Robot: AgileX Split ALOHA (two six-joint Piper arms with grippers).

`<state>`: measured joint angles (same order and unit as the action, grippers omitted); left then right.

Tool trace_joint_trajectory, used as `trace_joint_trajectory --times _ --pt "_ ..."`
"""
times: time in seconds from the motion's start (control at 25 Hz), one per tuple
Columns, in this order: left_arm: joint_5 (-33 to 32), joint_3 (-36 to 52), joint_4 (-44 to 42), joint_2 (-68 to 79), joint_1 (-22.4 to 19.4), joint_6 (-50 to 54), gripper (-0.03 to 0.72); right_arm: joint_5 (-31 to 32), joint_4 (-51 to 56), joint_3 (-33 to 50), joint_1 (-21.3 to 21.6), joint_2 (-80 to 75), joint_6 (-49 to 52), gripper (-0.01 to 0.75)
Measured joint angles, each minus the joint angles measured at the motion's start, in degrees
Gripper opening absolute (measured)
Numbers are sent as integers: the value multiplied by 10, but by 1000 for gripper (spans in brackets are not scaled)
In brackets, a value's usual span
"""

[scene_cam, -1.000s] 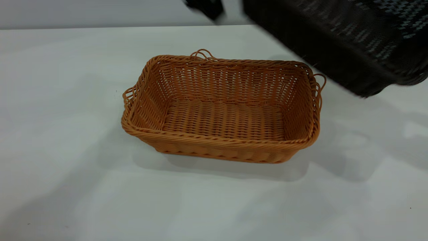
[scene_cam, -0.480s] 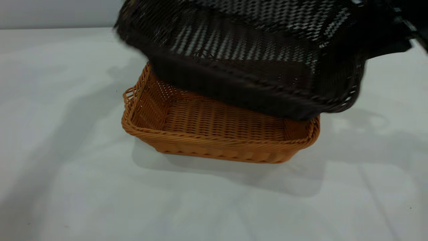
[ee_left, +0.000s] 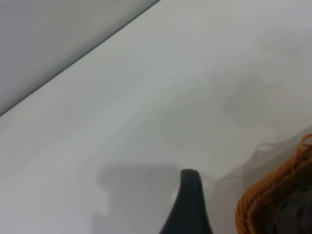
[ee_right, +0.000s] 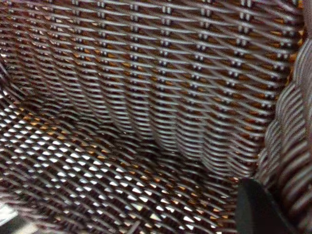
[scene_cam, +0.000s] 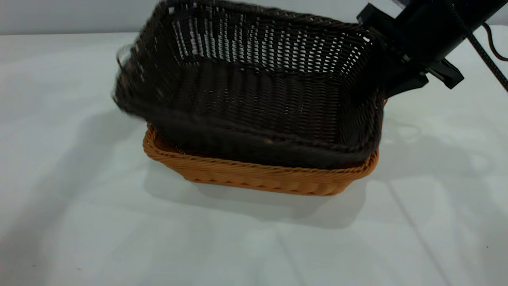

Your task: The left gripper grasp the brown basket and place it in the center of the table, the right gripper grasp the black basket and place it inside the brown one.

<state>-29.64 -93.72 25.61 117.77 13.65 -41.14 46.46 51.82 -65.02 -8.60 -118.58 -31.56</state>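
The black basket (scene_cam: 254, 99) is tilted over the brown basket (scene_cam: 258, 176). Its near right side rests within the brown rim, and its left end is still raised. My right gripper (scene_cam: 391, 79) is shut on the black basket's right-end rim. In the right wrist view the black weave (ee_right: 146, 97) fills the frame, with one finger (ee_right: 256, 209) inside against the wall. The brown basket stands at the middle of the table (scene_cam: 79, 198). In the left wrist view, one finger (ee_left: 189, 204) of the left gripper hovers over bare table beside the brown rim (ee_left: 263, 200).
The table's far edge (scene_cam: 59, 33) meets a grey wall. The right arm and its cable (scene_cam: 482, 51) reach in from the upper right. Bare tabletop lies left, right and in front of the baskets.
The black basket has swung in from the upper right and come down over the brown basket, now partly inside it. The brown basket has stayed in place.
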Motion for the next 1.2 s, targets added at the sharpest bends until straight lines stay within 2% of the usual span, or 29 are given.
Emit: trace_joint_trajectory --times 0.12,0.28,0.52,0.68,0.84,1.04,1.2 --pt "0 0 0 0 0 1 570 -5 -26 -2 0 -1 5 108" --pt "-2 0 0 0 0 1 570 -6 -32 -3 0 -1 4 190" --pt "-3 0 -1 -1 0 1 570 -3 -26 -4 1 -1 4 460" --pt "-8 0 -26 -23 0 0 570 3 -28 -4 20 11 -1 599" --pt "-22 0 -66 -95 0 18 570 8 -32 -11 63 77 -11 622" --pt "-90 0 -133 -224 0 105 570 21 -35 -19 111 233 -43 598" --pt "-163 0 -201 -334 0 214 570 81 -46 -19 123 353 -56 590"
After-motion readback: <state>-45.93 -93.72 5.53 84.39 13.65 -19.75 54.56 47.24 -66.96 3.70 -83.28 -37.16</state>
